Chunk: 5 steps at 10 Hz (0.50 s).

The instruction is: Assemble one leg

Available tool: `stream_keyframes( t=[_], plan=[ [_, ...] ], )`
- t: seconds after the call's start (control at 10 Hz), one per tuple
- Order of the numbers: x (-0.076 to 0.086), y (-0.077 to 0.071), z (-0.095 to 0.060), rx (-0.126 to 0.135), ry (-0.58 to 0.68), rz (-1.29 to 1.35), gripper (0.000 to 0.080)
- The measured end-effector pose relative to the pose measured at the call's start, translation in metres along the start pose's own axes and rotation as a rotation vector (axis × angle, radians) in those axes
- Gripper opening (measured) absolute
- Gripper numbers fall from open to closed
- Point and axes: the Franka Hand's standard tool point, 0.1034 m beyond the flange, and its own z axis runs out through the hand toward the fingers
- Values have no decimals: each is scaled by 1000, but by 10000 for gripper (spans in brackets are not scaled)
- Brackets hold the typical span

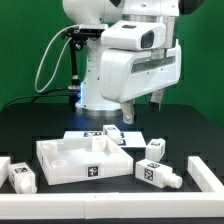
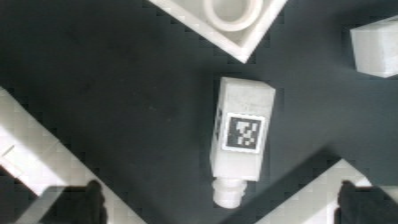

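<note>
A leg [image 2: 244, 133], a small white peg with a black-and-white tag, lies flat on the black table. In the exterior view this leg [image 1: 113, 133] lies just right of the white panel's [image 1: 60, 160] near right corner. My gripper [image 1: 142, 108] hangs open and empty above it, a little toward the exterior view's right. In the wrist view the gripper [image 2: 217, 207] has its two dark fingers [image 2: 71, 205] wide apart, and the leg's narrow end reaches in between them. Nothing touches the leg.
Other legs lie at the exterior view's right [image 1: 155, 150] [image 1: 157, 173] and front left [image 1: 22, 178]. Long white bars lie at the left edge [image 1: 4, 165] and right edge [image 1: 206, 176]. The panel's corner [image 2: 222, 22] and another leg [image 2: 374, 45] show in the wrist view.
</note>
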Motion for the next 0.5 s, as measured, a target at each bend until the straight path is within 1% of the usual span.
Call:
stream_keyframes(
  t=[0.5],
  plan=[
    [0, 0, 1, 1, -1, 0, 649]
  ],
)
